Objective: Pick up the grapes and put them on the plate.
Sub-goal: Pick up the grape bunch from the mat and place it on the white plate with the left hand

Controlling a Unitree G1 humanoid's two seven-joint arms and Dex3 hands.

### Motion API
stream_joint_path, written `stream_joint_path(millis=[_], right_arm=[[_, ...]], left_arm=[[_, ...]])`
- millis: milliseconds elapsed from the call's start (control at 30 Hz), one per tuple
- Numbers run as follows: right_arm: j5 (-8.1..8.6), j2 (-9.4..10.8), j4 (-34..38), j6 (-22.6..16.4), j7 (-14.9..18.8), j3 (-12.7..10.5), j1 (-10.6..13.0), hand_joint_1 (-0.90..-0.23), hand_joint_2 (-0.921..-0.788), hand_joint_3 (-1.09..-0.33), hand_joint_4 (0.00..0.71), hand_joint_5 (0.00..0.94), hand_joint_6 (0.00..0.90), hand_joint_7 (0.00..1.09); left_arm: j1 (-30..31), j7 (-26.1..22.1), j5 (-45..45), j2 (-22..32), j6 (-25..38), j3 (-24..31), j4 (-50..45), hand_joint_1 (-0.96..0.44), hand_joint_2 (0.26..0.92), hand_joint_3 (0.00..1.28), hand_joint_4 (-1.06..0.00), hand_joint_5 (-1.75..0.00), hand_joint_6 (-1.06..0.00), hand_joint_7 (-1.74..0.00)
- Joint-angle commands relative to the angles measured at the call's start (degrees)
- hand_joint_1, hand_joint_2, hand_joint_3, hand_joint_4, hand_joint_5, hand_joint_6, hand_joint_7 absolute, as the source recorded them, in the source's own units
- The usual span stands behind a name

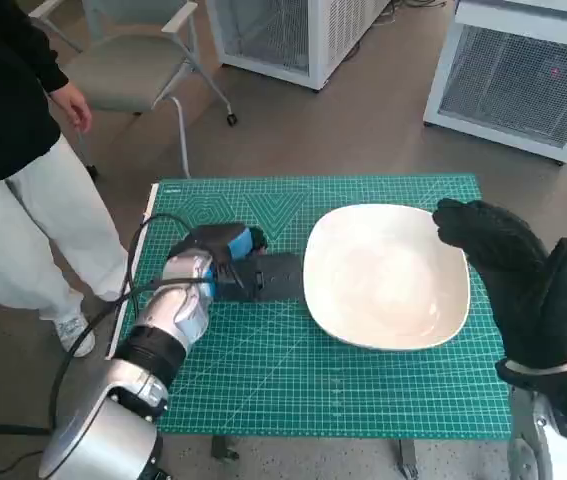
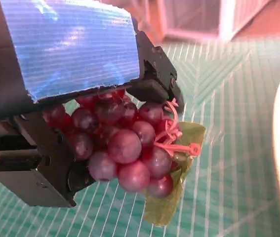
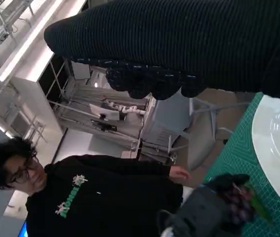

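Left wrist view shows it best: the left hand (image 2: 75, 98) has its black fingers (image 2: 159, 74) wrapped round the grapes (image 2: 125, 148), a purple bunch with a pink tie and a green leaf poking out underneath. Looks like it's just above the green mat (image 1: 293, 370) on the worktop, right beside the white plate (image 1: 388, 275), not over it yet. My worry: much of the bunch hangs free below the fingers, so a jerky swing could let it slip out, or the leaf could snag the plate rim. The left forearm comes in low, pointing at the plate. The right hand (image 1: 518, 275) holds nothing, gloved fingers loosely curled high above the plate's right edge.
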Motion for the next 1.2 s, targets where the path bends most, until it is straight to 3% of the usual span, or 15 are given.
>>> stream_joint_path(millis=[33, 133, 300, 400, 533, 833, 1200], right_arm=[[-0.27, 0.1, 0.1, 0.5, -0.2, 0.0, 0.9, -0.556, -0.921, -0.589, 0.408, 0.120, 0.066, 0.72], [-0.17, 0.0, -0.1, 0.5, -0.2, -0.1, 0.9, -0.556, -0.921, -0.589, 0.409, 0.119, 0.066, 0.72], [-0.13, 0.0, 0.0, 0.4, -0.1, -0.1, 0.8, -0.556, -0.921, -0.588, 0.410, 0.117, 0.067, 0.72], [-0.17, 0.0, 0.1, 0.3, -0.2, -0.1, 0.8, -0.556, -0.921, -0.588, 0.411, 0.116, 0.067, 0.71], [-0.23, 0.1, 0.3, 0.1, -0.2, -0.2, 0.7, -0.556, -0.921, -0.587, 0.410, 0.114, 0.068, 0.71], [-0.23, 0.2, 0.3, -0.1, -0.3, -0.1, 0.7, -0.559, -0.921, -0.584, 0.411, 0.110, 0.070, 0.71], [0.12, 0.2, -0.2, 0.2, -0.3, -0.4, 1.1, -0.559, -0.921, -0.583, 0.413, 0.106, 0.071, 0.71]], left_arm=[[0.4, -1.3, 0.1, 1.0, 1.1, 0.5, -3.4, 0.01, 0.745, 0.41, -0.64, -1.25, -0.63, -1.20], [1.8, -3.7, 0.7, 3.6, 3.7, 1.5, -14.3, 0.01, 0.754, 0.40, -0.62, -1.29, -0.63, -1.21], [5.0, -6.8, 1.7, 6.5, 7.3, 3.1, -28.5, 0.01, 0.734, 0.43, -0.63, -1.42, -0.68, -1.02], [6.4, -8.0, 2.0, 7.4, 8.8, 3.9, -34.0, 0.01, 0.732, 0.41, -0.67, -1.39, -0.69, -0.98], [8.2, -9.2, 2.0, 8.3, 10.4, 5.1, -40.4, 0.00, 0.777, 0.29, -0.75, -1.29, -0.71, -0.94], [10.7, -11.0, 2.5, 9.0, 11.7, 6.0, -47.5, 0.00, 0.839, 0.14, -0.79, -1.22, -0.74, -0.90], [10.4, -12.0, 3.0, 8.4, 10.7, 5.9, -47.6, 0.00, 0.854, 0.12, -0.77, -1.25, -0.75, -0.87]])
